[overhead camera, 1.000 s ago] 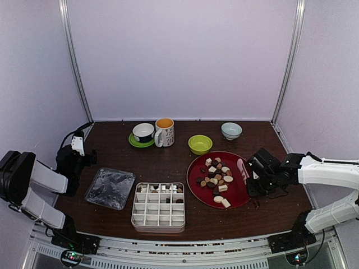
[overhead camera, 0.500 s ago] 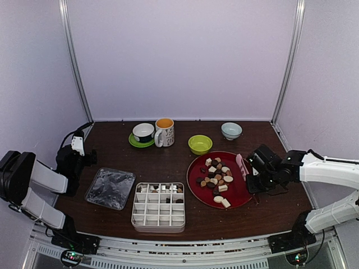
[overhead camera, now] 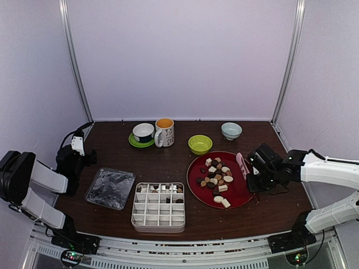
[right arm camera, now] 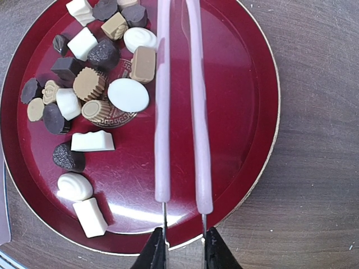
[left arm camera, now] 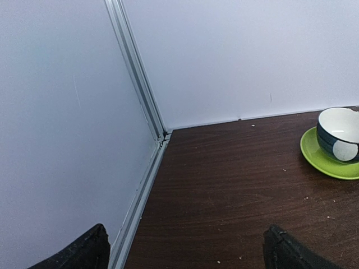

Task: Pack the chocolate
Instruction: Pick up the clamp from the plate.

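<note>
**Ana:** While the right gripper (right arm camera: 184, 249) hangs over the near rim of the red plate (right arm camera: 247, 84), what is it holding?

**Ben:** Its fingers are closed on the handle end of the pink tongs (right arm camera: 179, 112). The tongs reach out over the bare side of the plate.

**Ana:** Are the tongs clamped on anything?

**Ben:** No. The two arms run side by side with a narrow gap, and nothing lies between them. Their tips pass out of the wrist view, so I can't say how close the very ends stand.

**Ana:** Where is the chocolate?

**Ben:** Most of the chocolate (right arm camera: 95, 84) is heaped on the plate's other side, toward the pale divided tray (overhead camera: 133, 216). The pieces are dark, tan and white, beside the tongs but apart from them. A few more sit in the tray's rear compartments.

**Ana:** And the left gripper?

**Ben:** The left gripper (left arm camera: 185, 255) has its fingers spread wide with nothing in them. It is by the left wall over the table (left arm camera: 224, 185), well apart from the tray.
</note>
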Controlling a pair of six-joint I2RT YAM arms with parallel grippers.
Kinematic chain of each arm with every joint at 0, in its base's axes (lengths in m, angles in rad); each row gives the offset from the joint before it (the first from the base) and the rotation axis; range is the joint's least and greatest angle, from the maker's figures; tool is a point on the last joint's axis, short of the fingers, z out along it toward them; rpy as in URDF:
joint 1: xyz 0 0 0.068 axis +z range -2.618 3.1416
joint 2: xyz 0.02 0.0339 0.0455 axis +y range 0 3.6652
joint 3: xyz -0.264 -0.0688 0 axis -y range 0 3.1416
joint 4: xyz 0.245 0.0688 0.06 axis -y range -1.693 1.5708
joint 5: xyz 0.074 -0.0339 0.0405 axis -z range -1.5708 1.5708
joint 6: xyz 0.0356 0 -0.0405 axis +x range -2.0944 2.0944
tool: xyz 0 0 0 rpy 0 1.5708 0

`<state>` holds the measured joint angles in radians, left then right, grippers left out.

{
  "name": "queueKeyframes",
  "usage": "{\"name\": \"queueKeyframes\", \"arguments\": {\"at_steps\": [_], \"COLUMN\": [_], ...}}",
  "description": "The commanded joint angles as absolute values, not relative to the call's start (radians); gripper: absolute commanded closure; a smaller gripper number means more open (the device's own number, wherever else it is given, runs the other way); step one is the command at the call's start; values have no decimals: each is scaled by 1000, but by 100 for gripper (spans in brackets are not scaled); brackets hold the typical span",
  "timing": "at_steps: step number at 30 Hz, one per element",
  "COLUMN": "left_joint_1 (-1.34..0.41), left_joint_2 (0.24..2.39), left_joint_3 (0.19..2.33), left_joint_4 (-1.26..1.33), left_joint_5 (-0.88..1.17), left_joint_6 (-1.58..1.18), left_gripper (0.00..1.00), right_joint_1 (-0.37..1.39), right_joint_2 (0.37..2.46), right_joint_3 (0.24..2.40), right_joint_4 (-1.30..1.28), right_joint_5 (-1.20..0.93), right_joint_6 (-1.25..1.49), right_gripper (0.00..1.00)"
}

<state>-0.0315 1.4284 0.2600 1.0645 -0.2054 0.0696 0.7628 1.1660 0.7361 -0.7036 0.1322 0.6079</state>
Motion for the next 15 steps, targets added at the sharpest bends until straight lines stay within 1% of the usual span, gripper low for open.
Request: {"name": "queueKeyframes", "arguments": {"at_steps": [1, 15], "left_joint_1": [-22, -23], "left_joint_2": [1428, 1427], "left_joint_3": [276, 276], "left_joint_4": [1091, 1092], "left_joint_5": [-210, -210], "left_joint_6": [69, 69], "left_gripper": [2, 2], "right_joint_1": [767, 769], "right_joint_2": [1154, 1152], "right_joint_3": [771, 784], "right_joint_4": [-711, -747], "right_joint_5": [161, 80], "right_joint_6": [600, 539], "right_gripper": [77, 76]}}
